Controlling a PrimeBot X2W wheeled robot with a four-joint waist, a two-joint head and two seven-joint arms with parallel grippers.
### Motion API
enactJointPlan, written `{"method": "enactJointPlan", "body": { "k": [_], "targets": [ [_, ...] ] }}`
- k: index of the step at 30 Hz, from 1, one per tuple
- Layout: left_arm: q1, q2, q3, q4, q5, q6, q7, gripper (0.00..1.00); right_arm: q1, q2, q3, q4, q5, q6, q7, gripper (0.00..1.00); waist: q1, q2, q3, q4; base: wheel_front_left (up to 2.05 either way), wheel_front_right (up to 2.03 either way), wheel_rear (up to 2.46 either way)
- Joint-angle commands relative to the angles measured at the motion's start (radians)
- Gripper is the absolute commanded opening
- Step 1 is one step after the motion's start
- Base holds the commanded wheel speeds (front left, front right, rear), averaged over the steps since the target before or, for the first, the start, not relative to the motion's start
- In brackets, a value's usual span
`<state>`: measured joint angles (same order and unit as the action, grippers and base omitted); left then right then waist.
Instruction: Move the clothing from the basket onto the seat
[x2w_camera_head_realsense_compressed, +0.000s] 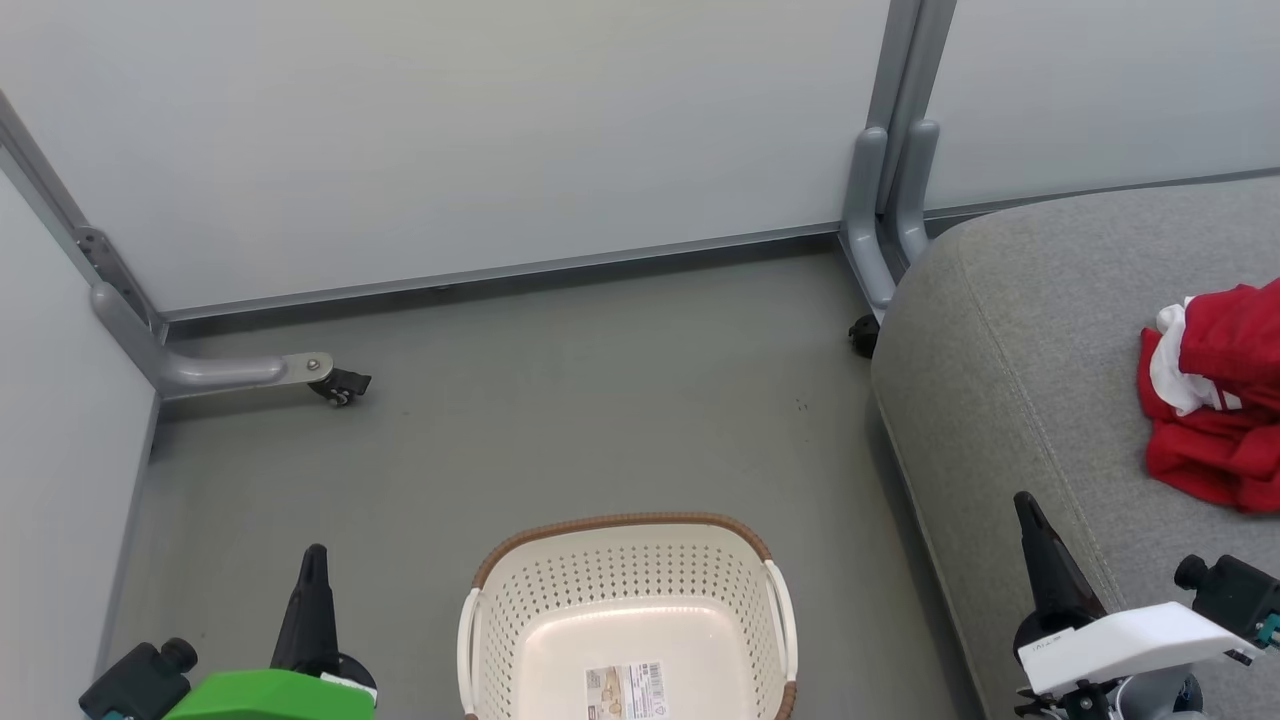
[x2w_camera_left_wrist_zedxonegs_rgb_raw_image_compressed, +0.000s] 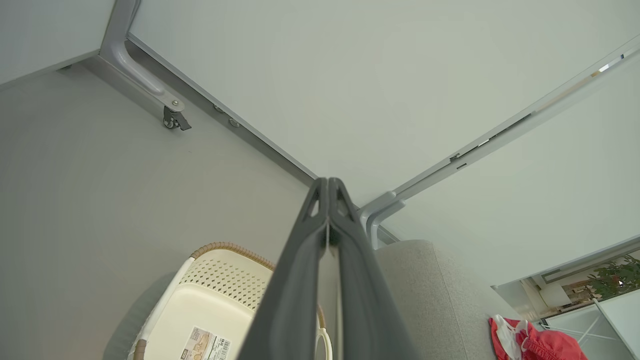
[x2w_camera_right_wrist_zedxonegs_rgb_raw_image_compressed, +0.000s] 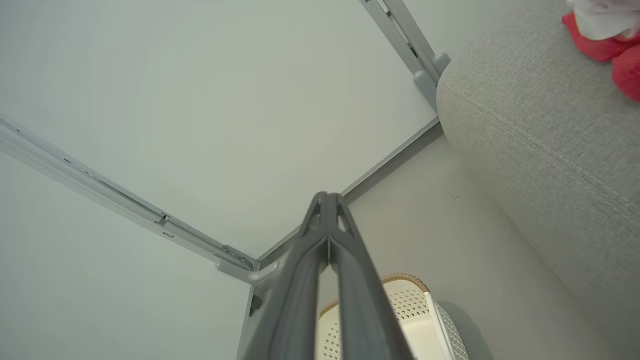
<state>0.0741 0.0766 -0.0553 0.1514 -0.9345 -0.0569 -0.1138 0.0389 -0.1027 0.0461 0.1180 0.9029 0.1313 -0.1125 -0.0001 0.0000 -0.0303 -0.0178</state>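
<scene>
Head view: clothing (x2w_camera_head_realsense_compressed: 1215, 400) heaped on the seat (x2w_camera_head_realsense_compressed: 1020, 350) at right, basket (x2w_camera_head_realsense_compressed: 620, 560) on the floor (x2w_camera_head_realsense_compressed: 600, 380) near, label (x2w_camera_head_realsense_compressed: 626, 690) inside. Wrist views: left gripper (x2w_camera_left_wrist_zedxonegs_rgb_raw_image_compressed: 328, 184) and right gripper (x2w_camera_right_wrist_zedxonegs_rgb_raw_image_compressed: 327, 198) clenched, fingertips pressed together.

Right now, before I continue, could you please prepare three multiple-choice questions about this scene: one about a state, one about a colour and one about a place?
1. In which state is the left tool?
A) wide open
B) shut, holding nothing
C) half open

2. Which colour is the rim of the basket?
A) blue
B) black
C) brown

3. Where does the red clothing lie?
A) inside the basket
B) in the left tool
C) on the grey seat

Answers:
1 B: in the left wrist view its fingers meet with nothing between them.
2 C: the woven-look rim is brown above the cream walls.
3 C: the pile rests on the seat, while the basket shows a label on its bare bottom.
</scene>
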Motion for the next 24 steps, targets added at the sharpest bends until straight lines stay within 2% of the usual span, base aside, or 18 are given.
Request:
{"method": "enactJointPlan", "body": {
  "k": [1,24],
  "targets": [
    [-0.032,0.009,0.009,-0.006,-0.034,-0.010,0.008,0.00,-0.029,-0.005,-0.008,-0.004,0.036,0.000,0.008,0.00,0.0001,0.0000,0.001,0.000,0.00,0.00,0.00],
    [-0.089,0.012,0.048,0.028,-0.283,-0.034,0.072,0.00,-0.073,0.003,-0.046,0.042,0.294,0.000,0.073,0.00,0.0001,0.0000,0.010,0.005,0.00,0.00,0.00]
  ]
}}
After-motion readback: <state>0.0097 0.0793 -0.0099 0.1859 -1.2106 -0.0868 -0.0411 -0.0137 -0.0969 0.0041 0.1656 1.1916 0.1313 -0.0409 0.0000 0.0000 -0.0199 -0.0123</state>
